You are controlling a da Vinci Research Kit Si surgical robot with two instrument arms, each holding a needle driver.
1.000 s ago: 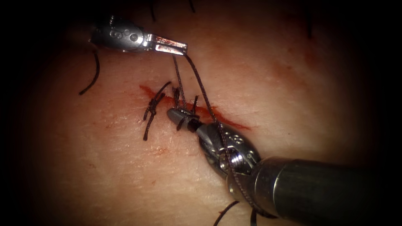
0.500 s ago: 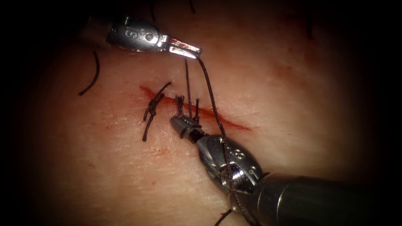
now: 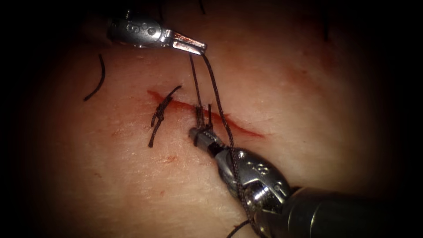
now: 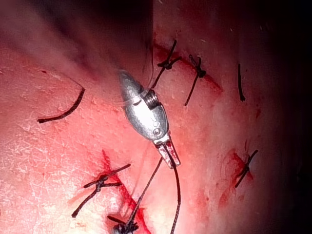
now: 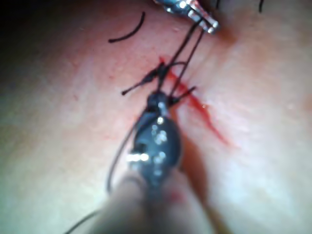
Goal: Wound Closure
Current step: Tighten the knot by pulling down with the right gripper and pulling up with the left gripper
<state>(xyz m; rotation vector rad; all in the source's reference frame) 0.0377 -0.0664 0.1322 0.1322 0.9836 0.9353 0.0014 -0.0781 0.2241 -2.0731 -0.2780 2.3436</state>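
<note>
The cut (image 3: 229,124) runs slantwise across the tissue (image 3: 132,176), edged with red fluid. Above it, my left tool (image 3: 197,46) has its jaws shut on the thread (image 3: 216,88). Two strands drop from there: one to the knot on the cut (image 3: 202,120), the other along the right tool's body. My right tool (image 3: 197,133) comes in from the lower right and lies just below the cut, jaws shut on the short thread end at that knot. The left wrist view shows the left tool (image 4: 170,157) with both strands (image 4: 176,190) hanging from it. In the right wrist view, the right tool's tip (image 5: 158,101) sits at the knot.
A tied stitch (image 3: 161,111) with cut tails crosses the cut's left end. A loose curved thread piece (image 3: 99,79) lies on the tissue at far left. Several other tied stitches (image 4: 197,73) lie on neighbouring cuts.
My right tool has drawn back down and to the right with the thread end. My left tool has shifted right and slightly up, and the strands between them look straighter.
</note>
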